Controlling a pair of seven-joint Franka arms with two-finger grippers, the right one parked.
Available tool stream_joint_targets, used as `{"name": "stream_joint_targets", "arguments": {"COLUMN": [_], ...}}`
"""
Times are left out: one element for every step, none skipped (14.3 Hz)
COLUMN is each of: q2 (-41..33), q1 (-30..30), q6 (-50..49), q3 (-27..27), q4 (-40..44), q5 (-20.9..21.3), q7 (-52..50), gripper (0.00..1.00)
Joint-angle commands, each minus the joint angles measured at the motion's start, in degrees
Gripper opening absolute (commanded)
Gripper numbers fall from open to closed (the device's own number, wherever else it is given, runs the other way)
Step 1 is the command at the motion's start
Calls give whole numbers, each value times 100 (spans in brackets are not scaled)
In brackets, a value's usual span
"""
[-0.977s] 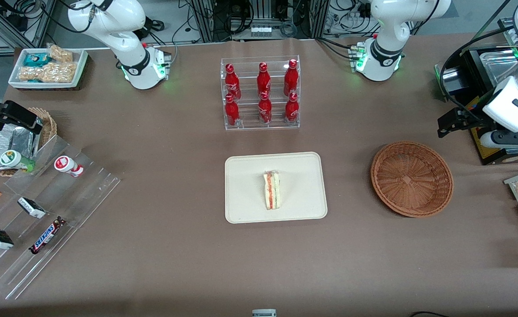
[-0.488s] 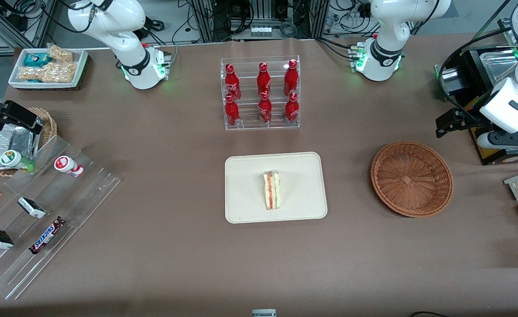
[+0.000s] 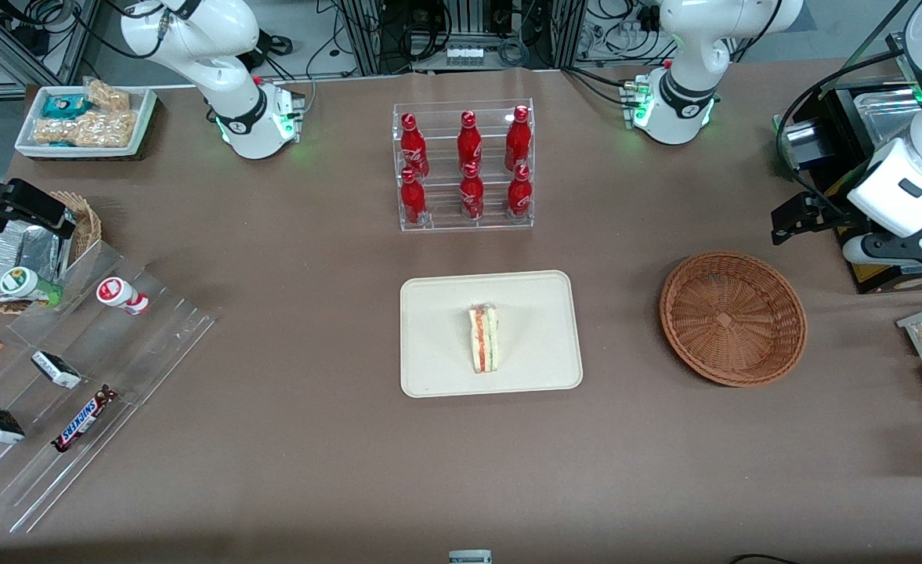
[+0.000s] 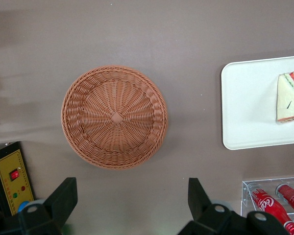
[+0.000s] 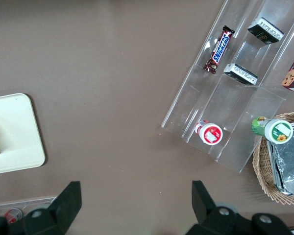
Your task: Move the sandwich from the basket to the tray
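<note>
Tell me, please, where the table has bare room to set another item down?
Bare stretches lie between the tray and basket, and nearer the camera than both. The gripper, open, hangs above the table near the basket. The acrylic rack is crowded.

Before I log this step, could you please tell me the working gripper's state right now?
Left gripper: open and empty, above the table beside the basket; the sandwich lies on the tray.

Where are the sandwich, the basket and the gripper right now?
sandwich (image 3: 484, 339): front view, its layered edge, on the tray.
basket (image 4: 114, 117): left wrist view, woven centre, empty.
gripper (image 4: 132, 200): left wrist view, midway between open fingertips, above the table.
</note>
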Motion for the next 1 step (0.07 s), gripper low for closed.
{"name": "stream_joint_targets", "arguments": {"q2": [-40], "q1": [-38], "q6": [-1], "q3": [19], "q4": [-4], "q5": [71], "q7": [44], "gripper": [100]}}
